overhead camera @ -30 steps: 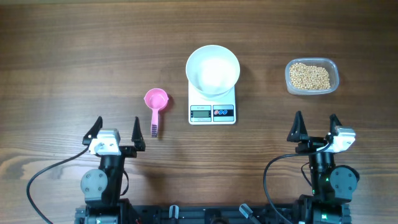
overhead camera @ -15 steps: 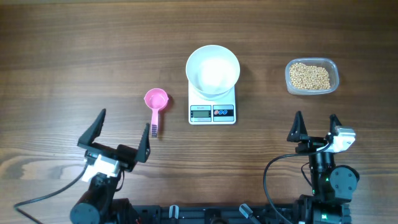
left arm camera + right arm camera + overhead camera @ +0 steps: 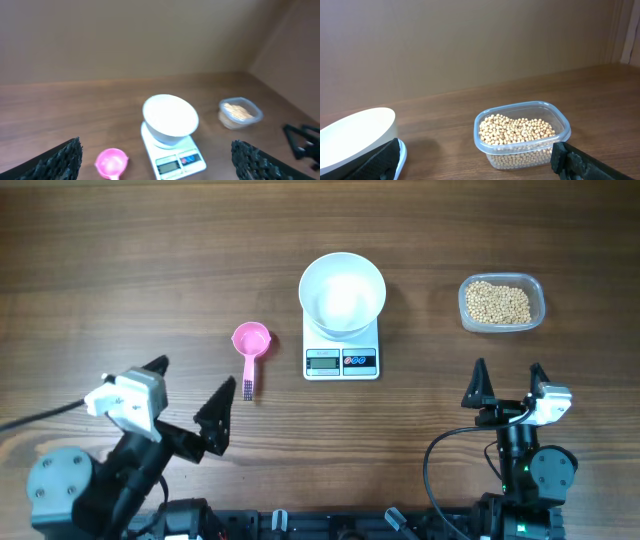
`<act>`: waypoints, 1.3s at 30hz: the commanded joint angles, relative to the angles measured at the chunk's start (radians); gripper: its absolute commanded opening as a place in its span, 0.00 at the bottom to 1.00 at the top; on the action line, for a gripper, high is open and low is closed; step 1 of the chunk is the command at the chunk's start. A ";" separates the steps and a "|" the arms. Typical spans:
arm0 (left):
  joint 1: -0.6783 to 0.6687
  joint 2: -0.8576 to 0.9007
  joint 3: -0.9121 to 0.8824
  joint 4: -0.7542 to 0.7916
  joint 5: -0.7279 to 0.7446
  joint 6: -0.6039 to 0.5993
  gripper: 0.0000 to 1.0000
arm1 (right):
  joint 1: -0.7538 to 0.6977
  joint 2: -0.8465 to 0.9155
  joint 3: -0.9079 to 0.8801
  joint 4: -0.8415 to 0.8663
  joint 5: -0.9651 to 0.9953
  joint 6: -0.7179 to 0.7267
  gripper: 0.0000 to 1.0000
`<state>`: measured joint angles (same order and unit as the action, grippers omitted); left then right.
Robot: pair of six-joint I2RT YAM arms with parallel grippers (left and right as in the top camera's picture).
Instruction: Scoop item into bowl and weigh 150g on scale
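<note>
"At the far right of the table (image 3: 120, 260), in that clear tub (image 3: 537, 292), are the beans (image 3: 498, 302). How do you think they handle?"

"Small, round, hard and loose, so they probably roll and scatter at any nudge. Fingers are no use on them; the pink scoop (image 3: 250, 343) should do the lifting."

"And where would you take hold of it?"

"By the handle, which lies flat on the wood and points back toward the arms. It looks like light, stiff plastic (thin too, so a pinch across its width, low to the table). The left gripper (image 3: 196, 373) hangs tilted near it, jaws wide apart and empty."

"What about the right gripper (image 3: 508, 366)?"

"Spread just as wide, holding nothing, well short of the tub. That tub seems thin-walled and light; I expect it slides when the scoop digs in, so bracing its rim may help."

"And the bowl (image 3: 342, 292)?"

"White, smooth, sitting on the scale (image 3: 342, 361) and empty as far as I can see. It likely skids easily, so tip the beans in gently and leave it untouched; the display is too small to read"
</note>
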<state>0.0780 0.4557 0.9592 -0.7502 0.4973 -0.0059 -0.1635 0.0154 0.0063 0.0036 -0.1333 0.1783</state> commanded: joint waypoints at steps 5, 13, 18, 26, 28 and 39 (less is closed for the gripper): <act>0.005 0.094 0.041 -0.097 -0.005 -0.193 1.00 | -0.004 -0.008 -0.001 0.003 0.010 0.007 1.00; 0.005 0.344 0.109 -0.283 -0.038 -0.350 1.00 | -0.004 -0.008 -0.001 0.003 0.010 0.007 1.00; 0.005 0.369 0.109 -0.321 0.008 -0.343 1.00 | -0.004 -0.008 -0.001 0.003 0.010 0.007 1.00; 0.005 0.428 0.091 -0.418 -0.252 -0.505 1.00 | -0.004 -0.008 -0.001 0.003 0.010 0.007 1.00; 0.005 0.487 0.088 -0.412 -0.252 -0.507 1.00 | -0.004 -0.008 -0.001 0.003 0.010 0.007 1.00; 0.001 0.885 0.088 -0.342 -0.199 -0.426 1.00 | -0.004 -0.008 -0.001 0.003 0.010 0.007 1.00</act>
<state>0.0780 1.2369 1.0481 -1.1145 0.2855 -0.4992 -0.1638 0.0154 0.0063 0.0036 -0.1333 0.1783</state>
